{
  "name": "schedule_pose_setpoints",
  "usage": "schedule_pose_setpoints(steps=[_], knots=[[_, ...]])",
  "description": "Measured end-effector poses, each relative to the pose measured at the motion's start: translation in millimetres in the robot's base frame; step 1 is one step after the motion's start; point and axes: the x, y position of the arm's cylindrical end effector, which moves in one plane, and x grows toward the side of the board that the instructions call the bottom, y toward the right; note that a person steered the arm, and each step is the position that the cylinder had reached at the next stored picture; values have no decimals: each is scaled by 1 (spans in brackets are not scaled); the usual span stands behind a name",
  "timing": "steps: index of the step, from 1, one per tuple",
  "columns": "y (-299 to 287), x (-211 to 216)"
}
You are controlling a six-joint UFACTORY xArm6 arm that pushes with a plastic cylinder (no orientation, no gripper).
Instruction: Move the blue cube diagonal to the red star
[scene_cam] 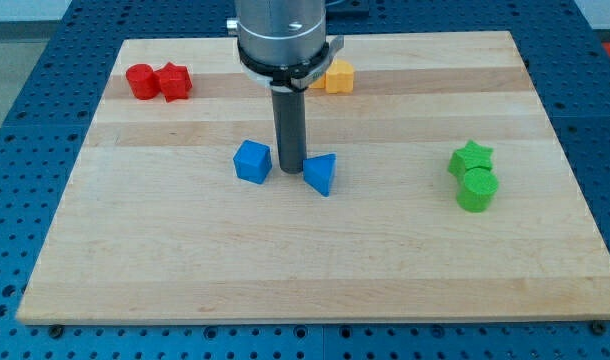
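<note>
The blue cube (pixel 252 161) lies left of the board's middle. My tip (pixel 289 173) stands just to its right, between it and a blue triangular block (pixel 321 173), close to both. The red star (pixel 174 81) lies at the view's top left, touching a red round block (pixel 141 81) on its left. The star is up and to the left of the blue cube, well apart from it.
A yellow block (pixel 336 75) lies at the top, partly hidden behind the arm's body. A green star (pixel 471 158) and a green round block (pixel 476 189) sit together at the right. The wooden board (pixel 315 270) rests on a blue table.
</note>
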Motion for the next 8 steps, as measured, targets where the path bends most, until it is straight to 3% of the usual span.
schedule_pose_setpoints(steps=[1, 4, 7, 8], knots=[[-1, 0], [-87, -28], [-50, -14], [-79, -11]])
